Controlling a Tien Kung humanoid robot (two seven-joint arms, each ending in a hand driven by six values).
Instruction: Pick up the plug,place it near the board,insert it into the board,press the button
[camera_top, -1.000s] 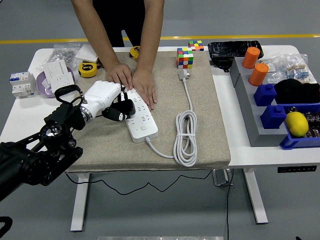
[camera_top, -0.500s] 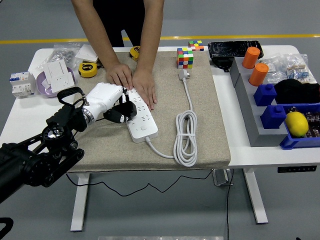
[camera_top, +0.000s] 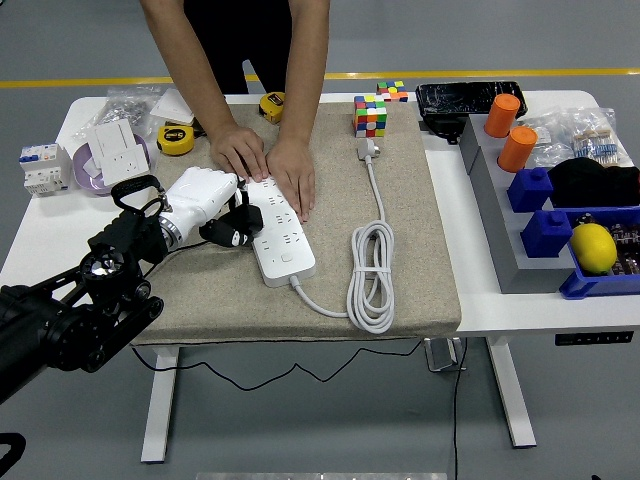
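On the far left of the white table (camera_top: 40, 235) stand a small white breaker unit (camera_top: 40, 167) and a wall socket plate (camera_top: 113, 145) on a lilac roll, with a yellow tape measure (camera_top: 176, 138) beside them. The robot's left hand (camera_top: 205, 200), white-shelled on a black arm, reaches over the beige felt mat (camera_top: 400, 260); its dark fingers (camera_top: 238, 222) curl at the left edge of the white power strip (camera_top: 276, 232), though whether they grip anything cannot be told. The plug cannot be made out. A person's two hands (camera_top: 268, 165) press flat on the strip's far end. The strip's cable (camera_top: 371, 270) lies in a long coil to its right, ending near a colourful puzzle cube (camera_top: 370, 116). Further right, a grey stepped rack (camera_top: 500, 200) carries two orange cylinders (camera_top: 509, 131) and blue bins (camera_top: 560, 235); one bin holds a yellow lemon (camera_top: 593, 247). The floor behind is grey with a yellow line.
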